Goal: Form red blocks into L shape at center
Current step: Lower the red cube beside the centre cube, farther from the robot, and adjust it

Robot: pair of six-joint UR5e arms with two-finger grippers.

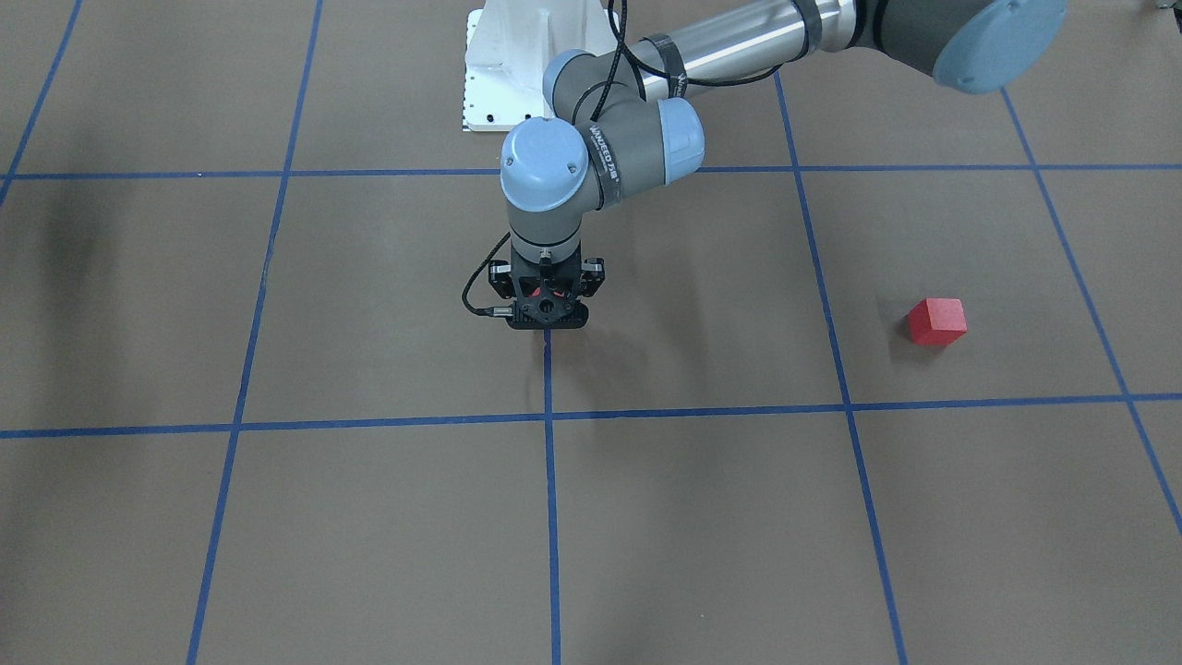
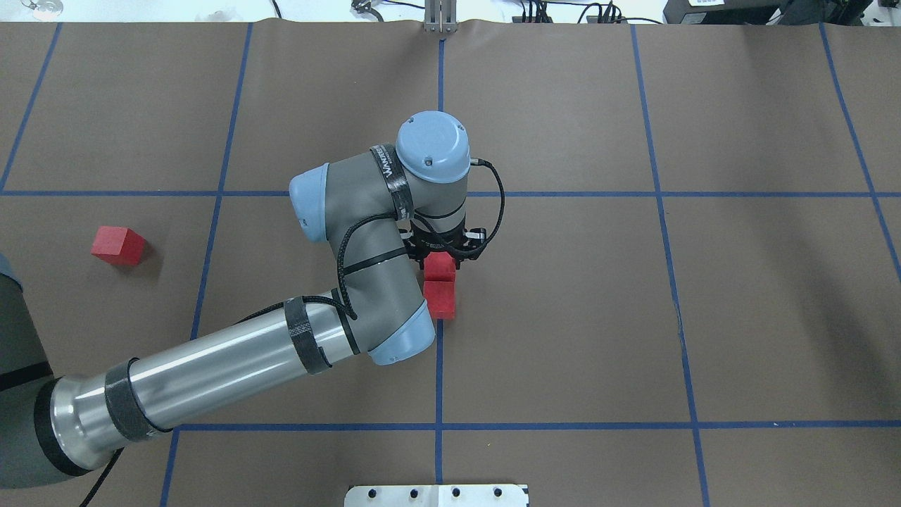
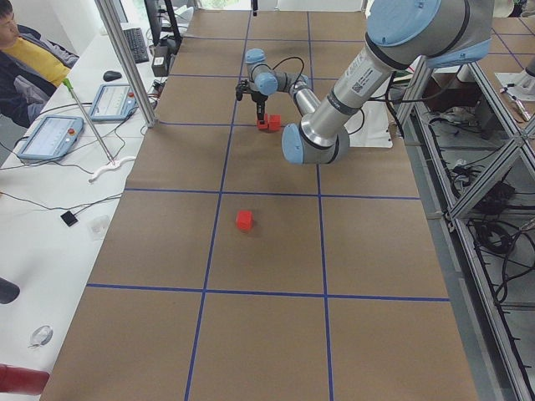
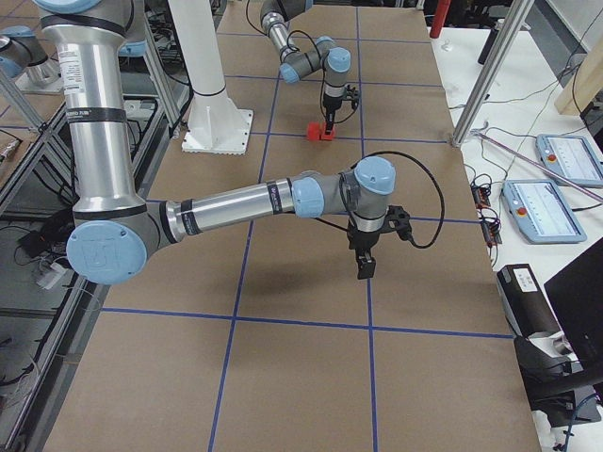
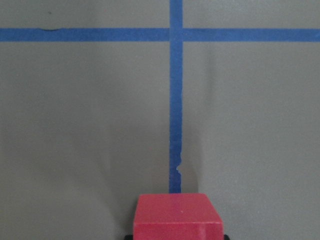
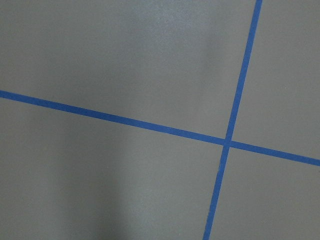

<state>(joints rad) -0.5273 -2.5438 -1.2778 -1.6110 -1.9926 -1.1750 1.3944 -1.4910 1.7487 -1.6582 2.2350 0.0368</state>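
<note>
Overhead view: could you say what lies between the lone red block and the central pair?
That view shows bare table top and one blue tape line, with the left arm overhanging beside the pair.

Robotics lab, not a prod floor. UR arms [image 4: 236, 202] on a brown bench top [image 2: 774, 317] w/ blue-tape grid [image 2: 438, 380], alu extrusion frame [image 3: 125, 63], teach pendants [image 4: 545, 209] on side desk, cable runs [image 3: 493, 196] along the edge, person [image 3: 25, 63] seated alongside.

left tool [image 1: 548, 316] vertical, clamping red block [image 5: 177, 217] | right tool [image 4: 366, 266] pointing down
</note>
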